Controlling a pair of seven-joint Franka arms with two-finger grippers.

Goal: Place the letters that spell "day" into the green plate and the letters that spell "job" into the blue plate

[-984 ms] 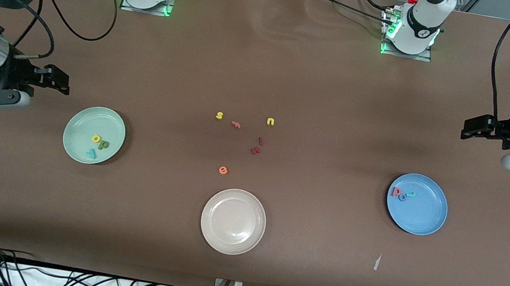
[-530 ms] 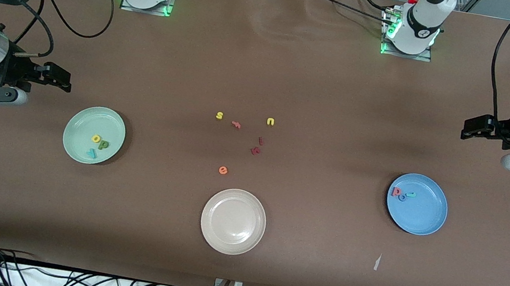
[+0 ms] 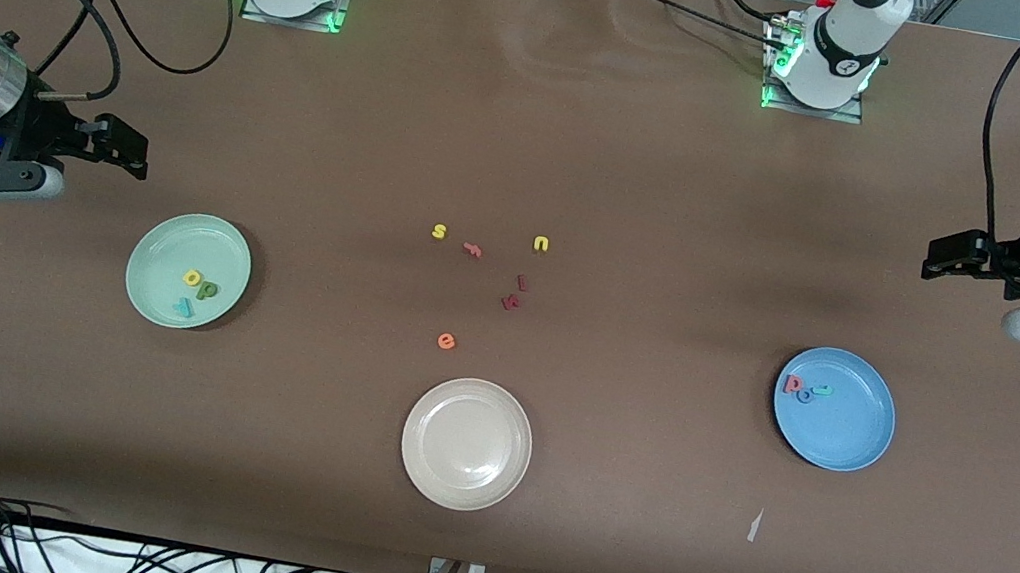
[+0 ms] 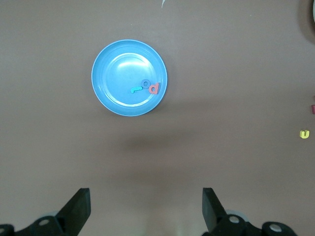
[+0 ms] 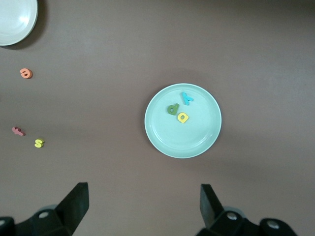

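Right hand (image 5: 142,206) spread above green plate (image 5: 206,140)

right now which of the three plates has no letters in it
The beige plate, nearest the front camera, holds nothing. The green plate and the blue plate each hold three small letters.

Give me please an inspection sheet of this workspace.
Surface: brown table, bare in most places.
Job's things: d, a, y in green plate; j, o, b in blue plate.
Clutter: beige plate without letters; spare letters mid-table; paper scrap.
Grippers: left gripper and right gripper open, holding nothing, each above bare table near its plate.
Cables: tangle along the table's edge.
Surroundings: equipment beyond the table's far edge.
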